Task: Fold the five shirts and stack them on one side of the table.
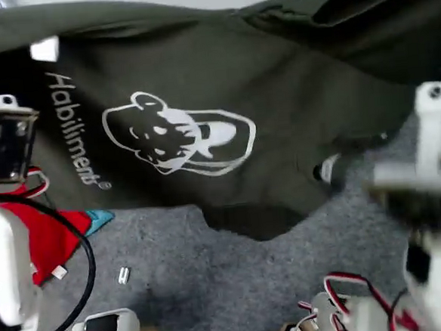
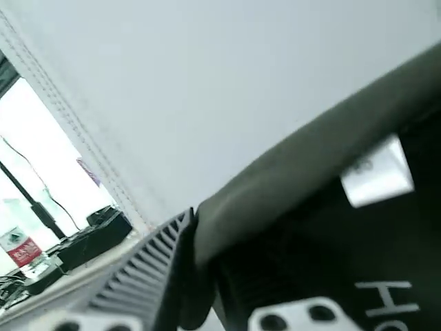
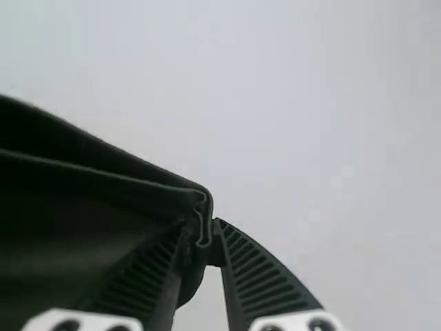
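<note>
A dark olive shirt (image 1: pixel 276 93) with a white printed figure (image 1: pixel 179 134) and a white neck label (image 1: pixel 44 49) hangs spread above the grey table (image 1: pixel 236 285). My left gripper (image 2: pixel 207 276) is shut on the shirt's edge (image 2: pixel 275 179) close to the label (image 2: pixel 375 176). My right gripper (image 3: pixel 202 238) is shut on a folded edge of the same shirt (image 3: pixel 89 207), with the cloth pinched between its ribbed fingers (image 3: pixel 255 276). In the high view the left arm (image 1: pixel 3 143) stands at the left side and the right arm (image 1: pixel 438 143) at the right side.
A red garment (image 1: pixel 47 234) with a teal piece (image 1: pixel 99 218) beside it lies on the table at the left, partly under the left arm. A black cable (image 1: pixel 78 243) loops over it. Arm bases and wires (image 1: pixel 351 300) sit along the front edge.
</note>
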{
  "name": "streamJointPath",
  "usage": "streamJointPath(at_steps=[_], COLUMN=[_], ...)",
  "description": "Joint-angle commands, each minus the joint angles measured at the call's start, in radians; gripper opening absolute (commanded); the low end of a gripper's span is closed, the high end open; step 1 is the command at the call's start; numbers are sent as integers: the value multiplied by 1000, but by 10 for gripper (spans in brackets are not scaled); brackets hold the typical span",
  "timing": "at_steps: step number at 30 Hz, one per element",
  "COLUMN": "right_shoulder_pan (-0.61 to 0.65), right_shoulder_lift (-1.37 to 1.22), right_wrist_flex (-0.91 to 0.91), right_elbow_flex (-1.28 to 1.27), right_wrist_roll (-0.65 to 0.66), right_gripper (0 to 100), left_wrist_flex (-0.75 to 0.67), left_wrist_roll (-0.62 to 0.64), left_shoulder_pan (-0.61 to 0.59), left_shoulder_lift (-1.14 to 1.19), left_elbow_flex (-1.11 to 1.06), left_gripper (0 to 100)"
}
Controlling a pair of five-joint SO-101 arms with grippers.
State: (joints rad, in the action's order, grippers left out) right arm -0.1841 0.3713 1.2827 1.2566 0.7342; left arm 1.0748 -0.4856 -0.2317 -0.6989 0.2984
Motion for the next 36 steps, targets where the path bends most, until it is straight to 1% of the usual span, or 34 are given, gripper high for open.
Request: streamJointPath(at_steps=[1, 5, 9, 12, 17, 22, 28, 30, 32, 36], right_shoulder_pan=[-54, -87, -91, -94, -91, -91, -94, -96, -93, -91], right_shoulder_lift=[28, 64, 104, 145, 208, 228, 216, 208, 194, 165], right_wrist_flex=[-111, -180, -171, -127, -33, 53, 156, 193, 209, 208], right_elbow_flex=[25, 23, 23, 23, 23, 21, 18, -23, -87, -278], right_wrist_roll=[11, 15, 74, 81, 129, 169, 173, 169, 166, 164], right_gripper=[9, 9, 9, 9, 9, 9, 9, 9, 9, 9], left_wrist_flex=[-25, 31, 127, 227, 328, 460, 589, 598, 577, 471], left_wrist_roll=[-8, -8, -14, -75, -89, -161, -198, -201, -201, -201], left_shoulder_pan=[-14, -14, -15, -12, -14, -11, -9, -8, -8, -8], left_shoulder_lift=[-2, -3, -12, -60, -176, -272, -302, -301, -301, -301], left_elbow_flex=[31, 31, 47, 51, 50, 48, 47, 15, -56, -262], left_gripper=[14, 14, 14, 14, 14, 14, 13, 13, 13, 13])
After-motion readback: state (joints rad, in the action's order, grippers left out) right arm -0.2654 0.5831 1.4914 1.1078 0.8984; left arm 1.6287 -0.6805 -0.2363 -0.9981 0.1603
